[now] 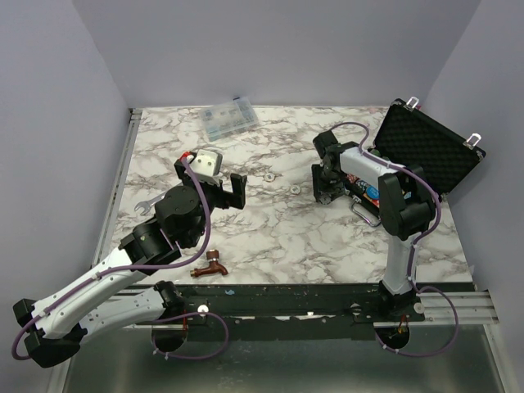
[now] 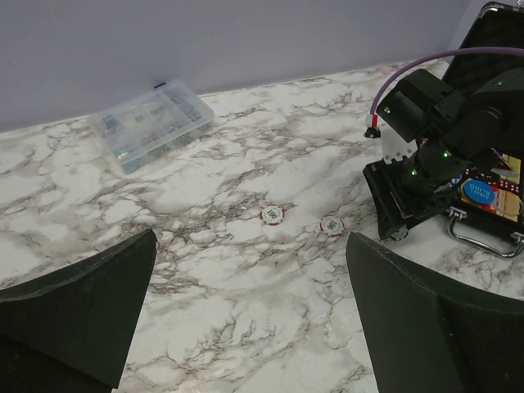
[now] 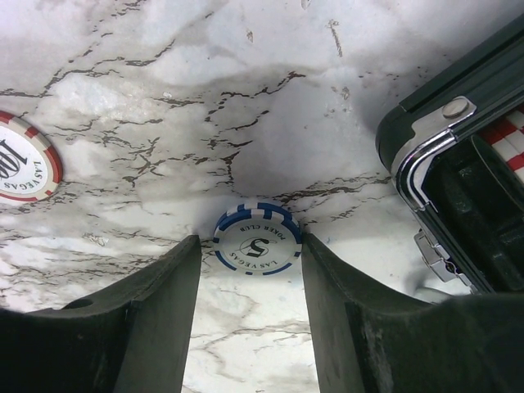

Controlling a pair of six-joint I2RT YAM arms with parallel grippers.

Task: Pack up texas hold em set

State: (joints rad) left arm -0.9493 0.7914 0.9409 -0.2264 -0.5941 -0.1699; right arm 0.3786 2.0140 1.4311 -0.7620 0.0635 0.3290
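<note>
Fingers (image 3: 155, 319) of the right pincer (image 3: 250, 250) are standing narrowly apart, bracketing a blue chip (image 3: 257, 240) that is lying flat on the marble-patterned bench (image 3: 246, 98). This chip is a round disc with a blue-and-white striped rim and a white centre printed with a 5. One matte dark finger is sitting right at its rim, while a thin shadowed gap is showing on the other side, so the chip is resting between them unclamped.

Just beside that pincer, the case (image 3: 458, 106) is showing a rounded black corner bound in bright chrome. Its lid (image 1: 430, 147) is standing open, lined with dimpled black foam, and a chrome loop handle (image 2: 487, 237) is lying against the bench at its front. Inside, a glossy blue disc (image 2: 479, 192) is peeking out past the arm.

Near the blue chip, a red-and-white chip (image 3: 20, 168) marked 100 is lying flat, and a second red-and-white chip (image 2: 272, 214) is lying a little beyond it.

Across the bench, the left pincer (image 2: 250, 246) is gaping wide, holding nothing, with its blunt black fingers raised above the veined surface. Well behind it, a clear plastic box (image 2: 151, 124) with small compartments is sitting near the back wall. A copper faucet is lying at the near edge, and a slim metal wrench (image 1: 146, 205) by the left edge.
</note>
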